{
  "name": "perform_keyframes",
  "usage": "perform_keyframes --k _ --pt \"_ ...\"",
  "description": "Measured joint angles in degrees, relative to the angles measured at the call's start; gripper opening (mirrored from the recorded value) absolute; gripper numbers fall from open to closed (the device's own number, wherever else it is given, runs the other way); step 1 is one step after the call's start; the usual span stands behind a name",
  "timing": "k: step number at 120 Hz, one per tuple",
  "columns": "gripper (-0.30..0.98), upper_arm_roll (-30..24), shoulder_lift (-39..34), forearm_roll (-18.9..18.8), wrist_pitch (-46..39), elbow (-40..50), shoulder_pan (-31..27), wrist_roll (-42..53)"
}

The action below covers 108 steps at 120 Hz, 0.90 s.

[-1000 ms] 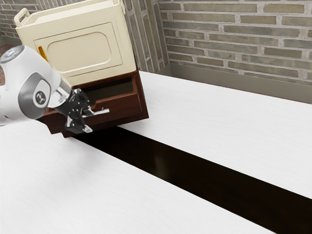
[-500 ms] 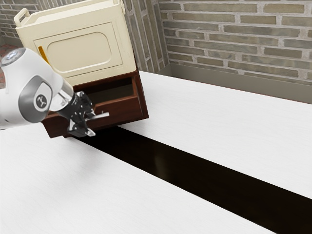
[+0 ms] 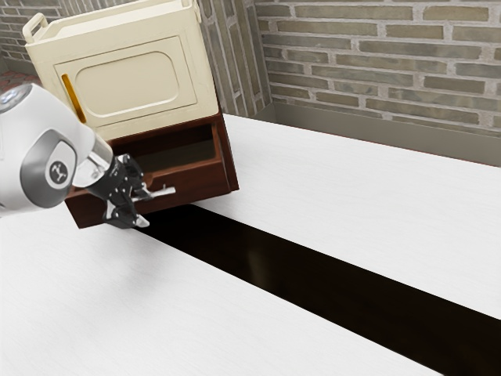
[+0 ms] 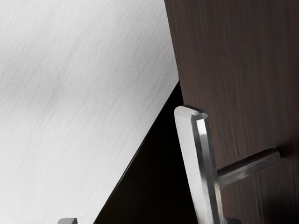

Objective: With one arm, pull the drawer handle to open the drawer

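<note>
Grey-brown brick wall [image 3: 376,66] over a white, faintly streaked tabletop [image 3: 337,204]

Across the tabletop runs a long, glossy black strip [image 3: 313,274]. Toward the exterior view's left is a cabinet with a cream, box-shaped upper part [image 3: 129,82], its panelled front bearing a slim orange-yellow upright bar [image 3: 73,98]. Below it, the reddish-brown wooden drawer [image 3: 196,179] stands open, its dark inside partly visible. A straight silver metal handle [image 3: 163,192] sits on the drawer's front; the wrist view shows the bar held off the dark wood by a slim post.

The black two-finger gripper [image 3: 145,208] is open at the handle, its fingers well apart and the bar nearer one of them; whether they touch, I cannot tell. On the white arm [image 3: 16,145], a grey disc carries a small dark emblem [image 3: 58,172], too small to read.
</note>
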<state>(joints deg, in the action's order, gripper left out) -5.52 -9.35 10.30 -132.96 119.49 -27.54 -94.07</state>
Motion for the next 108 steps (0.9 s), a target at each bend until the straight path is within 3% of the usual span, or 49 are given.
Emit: perform_keyframes --k 108 --pt "0.41 -0.02 -4.38 -0.23 -0.39 3.57 0.74 -0.93"
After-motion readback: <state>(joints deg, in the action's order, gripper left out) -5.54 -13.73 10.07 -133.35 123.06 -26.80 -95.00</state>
